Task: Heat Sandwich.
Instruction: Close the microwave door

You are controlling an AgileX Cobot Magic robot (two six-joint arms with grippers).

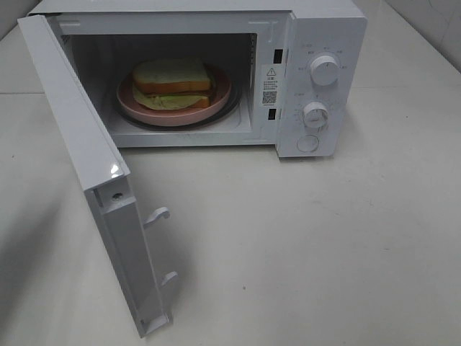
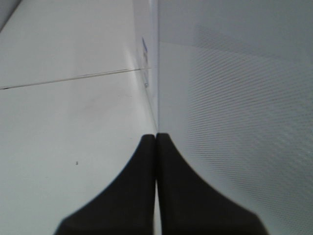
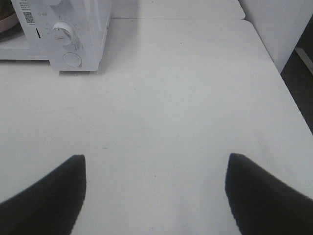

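- Though it fills most of every view, the white table (image 1: pixel 324 252) is bare apart from the microwave and a thin seam across it; in the right wrist view its far edge drops to a dark floor (image 3: pixel 304 93).
- The white microwave (image 1: pixel 328 29) stands at the back of the table.
- Its door (image 1: pixel 79 137) is swung wide open toward the left.
- The left gripper (image 2: pixel 156 137) sits low beside the door's dotted outer face, jaws pressed together on nothing; whether it touches the door I cannot tell.
- The right gripper (image 3: pixel 155 161) hangs over bare table, well apart from the microwave, jaws spread wide and empty.
- A pink plate (image 1: pixel 220 97) lies inside the oven.
- The sandwich (image 1: pixel 173 76) rests on that plate.
- Two knobs (image 1: pixel 325 70) sit on the panel.
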